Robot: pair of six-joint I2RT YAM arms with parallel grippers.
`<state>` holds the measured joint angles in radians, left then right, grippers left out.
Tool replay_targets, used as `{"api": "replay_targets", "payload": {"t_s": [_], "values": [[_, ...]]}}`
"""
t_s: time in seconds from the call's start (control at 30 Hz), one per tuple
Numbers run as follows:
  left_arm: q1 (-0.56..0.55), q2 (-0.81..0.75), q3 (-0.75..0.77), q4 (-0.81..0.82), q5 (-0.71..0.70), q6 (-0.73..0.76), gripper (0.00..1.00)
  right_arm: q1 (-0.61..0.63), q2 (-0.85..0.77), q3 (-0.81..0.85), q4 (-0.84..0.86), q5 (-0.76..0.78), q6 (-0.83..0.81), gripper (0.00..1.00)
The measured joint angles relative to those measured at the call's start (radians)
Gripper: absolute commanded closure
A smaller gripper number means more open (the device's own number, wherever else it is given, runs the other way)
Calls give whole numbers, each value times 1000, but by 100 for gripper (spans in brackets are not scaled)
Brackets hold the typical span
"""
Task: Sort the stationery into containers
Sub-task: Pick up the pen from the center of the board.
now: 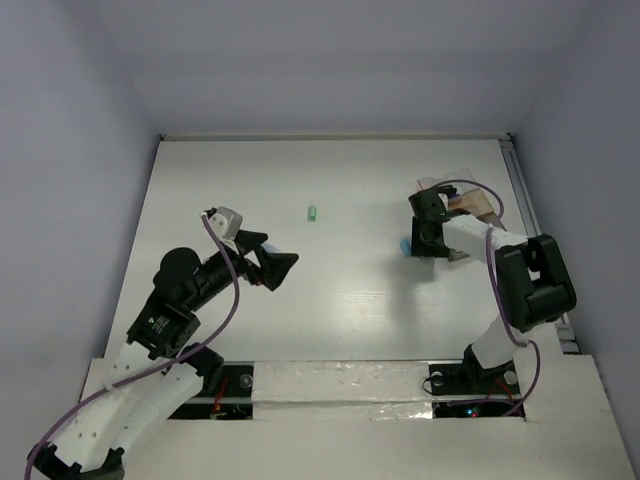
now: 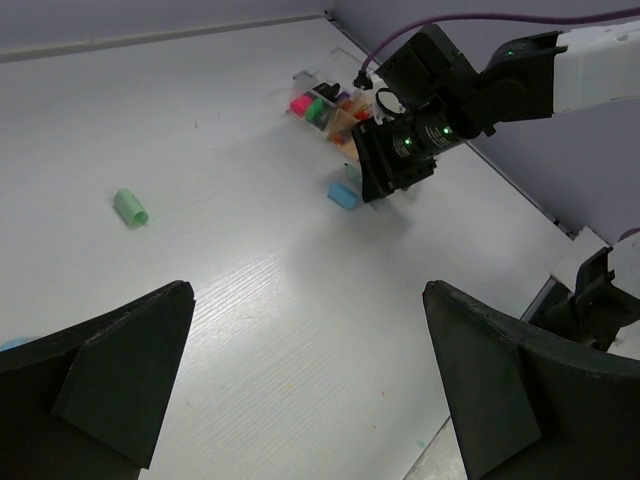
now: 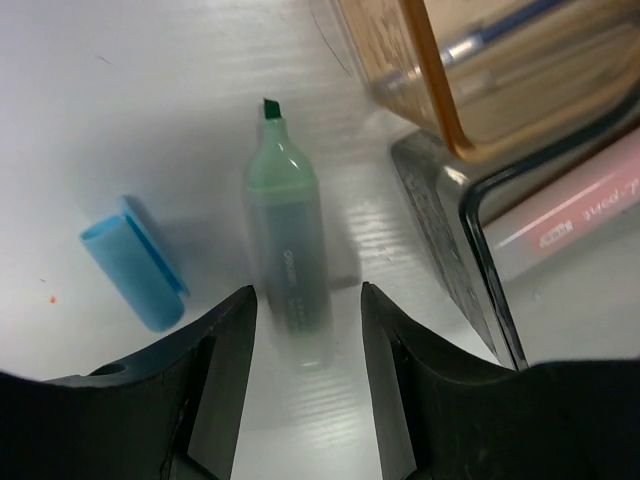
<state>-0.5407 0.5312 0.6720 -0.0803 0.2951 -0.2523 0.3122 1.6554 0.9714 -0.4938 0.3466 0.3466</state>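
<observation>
A robotics lab test cell: 2 white-and-black jointed robot arms [image 1: 190, 282] bolted at the near edge of a flat white tabletop [image 1: 340, 310], trailing thin purple cables [image 2: 480, 17], boxed in by bare pale lavender walls [image 1: 340, 60] on 3 sides.

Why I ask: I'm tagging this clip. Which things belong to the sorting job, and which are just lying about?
Job: green highlighter, blue cap, green cap, compartment box.
Lying about: purple cable, side rail.

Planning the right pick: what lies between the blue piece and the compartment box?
The uncapped green highlighter, lying on the table; the right wrist view shows it.
</observation>
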Motion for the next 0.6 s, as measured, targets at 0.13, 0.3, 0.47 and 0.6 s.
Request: {"api": "replay_targets", "payload": {"t_s": [0.13, 0.3, 0.47, 0.6], "values": [[10, 6, 0, 0, 3, 0, 1, -11, 16, 12, 14, -36, -18, 47], [20, 15, 0, 0, 6, 0, 1, -20, 42, 35, 39, -56, -31, 47], [31, 18, 0, 0, 11, 0, 8, -31, 60, 46, 84, -83, -37, 58], [39, 24, 0, 0, 16, 0, 18, -31, 71, 51, 111, -95, -37, 76]]}}
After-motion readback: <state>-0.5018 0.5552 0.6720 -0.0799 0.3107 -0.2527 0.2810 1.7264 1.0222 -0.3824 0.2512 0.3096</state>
